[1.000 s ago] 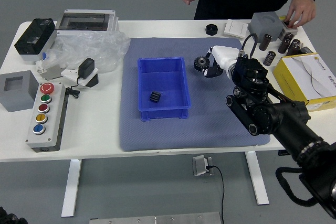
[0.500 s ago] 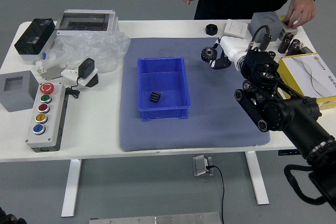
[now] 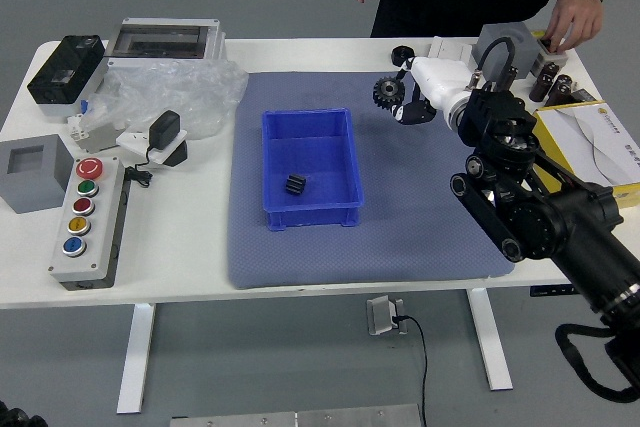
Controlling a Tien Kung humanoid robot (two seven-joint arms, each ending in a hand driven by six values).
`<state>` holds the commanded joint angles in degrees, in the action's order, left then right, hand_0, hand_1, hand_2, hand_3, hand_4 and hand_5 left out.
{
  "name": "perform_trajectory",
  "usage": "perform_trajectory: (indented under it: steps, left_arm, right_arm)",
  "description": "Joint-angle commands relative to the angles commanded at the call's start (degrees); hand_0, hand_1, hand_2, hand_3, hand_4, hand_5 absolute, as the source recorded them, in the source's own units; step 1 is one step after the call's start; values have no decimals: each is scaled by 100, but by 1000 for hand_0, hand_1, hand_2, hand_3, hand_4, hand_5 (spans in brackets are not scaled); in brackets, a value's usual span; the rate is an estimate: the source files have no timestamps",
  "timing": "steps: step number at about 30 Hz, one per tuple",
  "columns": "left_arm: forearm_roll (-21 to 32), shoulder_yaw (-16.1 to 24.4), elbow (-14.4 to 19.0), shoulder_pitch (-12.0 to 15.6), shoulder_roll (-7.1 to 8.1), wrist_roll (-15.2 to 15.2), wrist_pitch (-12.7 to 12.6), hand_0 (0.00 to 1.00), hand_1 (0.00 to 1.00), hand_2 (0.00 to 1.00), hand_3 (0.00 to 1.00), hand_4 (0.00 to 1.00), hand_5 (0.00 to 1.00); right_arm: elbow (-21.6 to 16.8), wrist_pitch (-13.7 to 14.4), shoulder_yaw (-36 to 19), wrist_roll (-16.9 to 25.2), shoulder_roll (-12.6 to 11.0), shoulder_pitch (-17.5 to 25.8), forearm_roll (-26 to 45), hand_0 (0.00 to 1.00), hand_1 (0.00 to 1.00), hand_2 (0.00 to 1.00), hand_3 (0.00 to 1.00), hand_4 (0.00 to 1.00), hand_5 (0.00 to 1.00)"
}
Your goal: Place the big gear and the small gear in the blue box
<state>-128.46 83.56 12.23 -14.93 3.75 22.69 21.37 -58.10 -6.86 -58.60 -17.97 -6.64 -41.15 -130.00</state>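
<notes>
Since our right hand [image 3: 442, 85], pinching the big gear [image 3: 388, 93], edged farther from the blue box [image 3: 312, 218], we must swing back.

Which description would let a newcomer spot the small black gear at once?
On the white table's grey-blue mat stands an open blue plastic box. In it, toward the near left, lies the small black ribbed gear. It is alone there; the right robot hand holds the larger black gear.

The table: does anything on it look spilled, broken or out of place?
I see nothing spilled or broken. The clear plastic bag on the left looks most out of place: it lies crumpled against the mat's far left corner, like leftover packaging.
</notes>
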Motion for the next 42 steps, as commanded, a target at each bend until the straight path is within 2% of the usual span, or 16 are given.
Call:
perform_trajectory:
  steps: [8, 22, 35, 41, 42]
  left_arm:
    - [7, 4, -1, 19, 23, 3, -1, 870, 840, 838, 885, 763, 755]
    - [102, -47, -5, 42, 77, 9, -23, 870, 839, 838, 884, 764, 754]
    - [120, -62, -3, 49, 73, 12, -19, 870, 840, 838, 884, 764, 750]
    - [137, -69, -4, 40, 67, 11, -23, 871, 840, 837, 884, 764, 750]
    - [138, -70, -4, 37, 66, 10, -23, 870, 840, 837, 883, 763, 749]
  right_arm:
    - [-584, -93, 151, -87, -19, 232, 0, 434, 381, 412, 592, 435, 261]
    - [-1318, -246, 609, -196, 43, 560, 0, 435, 383, 411, 593, 436, 267]
    - [-1741, -411, 939, -248, 16, 628, 0, 435, 384, 414, 589, 440, 271]
    - [-1785, -620, 1001, -212, 20, 640, 0, 445, 393, 423, 597, 447, 274]
    - [-1782, -672, 991, -202, 20, 639, 0, 519, 490, 573, 729, 695, 400]
